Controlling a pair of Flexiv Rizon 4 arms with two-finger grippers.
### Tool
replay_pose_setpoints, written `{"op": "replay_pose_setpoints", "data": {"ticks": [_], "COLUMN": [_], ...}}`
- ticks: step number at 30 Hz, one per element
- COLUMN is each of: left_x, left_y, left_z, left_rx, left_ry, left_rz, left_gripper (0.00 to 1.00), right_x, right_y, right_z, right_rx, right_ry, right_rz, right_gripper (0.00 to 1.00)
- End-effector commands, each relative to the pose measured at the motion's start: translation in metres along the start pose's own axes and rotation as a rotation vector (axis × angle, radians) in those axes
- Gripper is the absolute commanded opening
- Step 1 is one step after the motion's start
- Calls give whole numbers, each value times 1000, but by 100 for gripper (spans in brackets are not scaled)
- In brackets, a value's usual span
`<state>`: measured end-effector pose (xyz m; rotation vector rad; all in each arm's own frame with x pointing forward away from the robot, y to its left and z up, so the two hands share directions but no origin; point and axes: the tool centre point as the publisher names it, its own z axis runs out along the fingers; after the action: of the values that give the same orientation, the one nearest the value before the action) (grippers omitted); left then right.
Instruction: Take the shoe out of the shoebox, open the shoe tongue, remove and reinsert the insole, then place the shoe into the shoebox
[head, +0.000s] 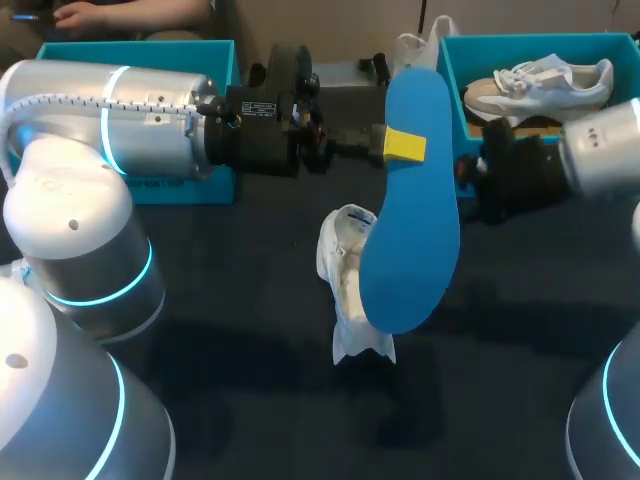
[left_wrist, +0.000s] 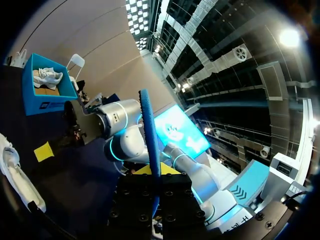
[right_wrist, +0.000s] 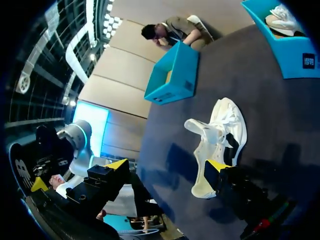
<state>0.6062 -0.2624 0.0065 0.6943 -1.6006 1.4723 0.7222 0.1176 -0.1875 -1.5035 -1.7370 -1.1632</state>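
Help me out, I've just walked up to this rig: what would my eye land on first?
The big blue insole stands out most, held up over the middle of the table by the left gripper, which is clamped on its upper part. Below it, a white shoe lies on the dark table. A second white shoe sits in the teal shoebox at the far right.
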Motion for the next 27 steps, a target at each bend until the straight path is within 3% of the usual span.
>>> {"op": "replay_pose_setpoints", "data": {"ticks": [1,14,21,27], "left_x": [0,0,0,0], "left_y": [0,0,0,0], "left_z": [1,1,1,1], "left_rx": [0,0,0,0], "left_ry": [-2,-2,-2,-2], "left_rz": [0,0,0,0], "left_gripper": [0,0,0,0], "right_x": [7,-8,-4,1], "right_y": [-1,0,1,3], "right_z": [-18,-27,-32,-32], "right_rx": [-20,-63,-28,-47], "right_ry": [47,245,260,295], "right_rz": [-6,66,104,119], "right_gripper": [100,100,100,100]}}
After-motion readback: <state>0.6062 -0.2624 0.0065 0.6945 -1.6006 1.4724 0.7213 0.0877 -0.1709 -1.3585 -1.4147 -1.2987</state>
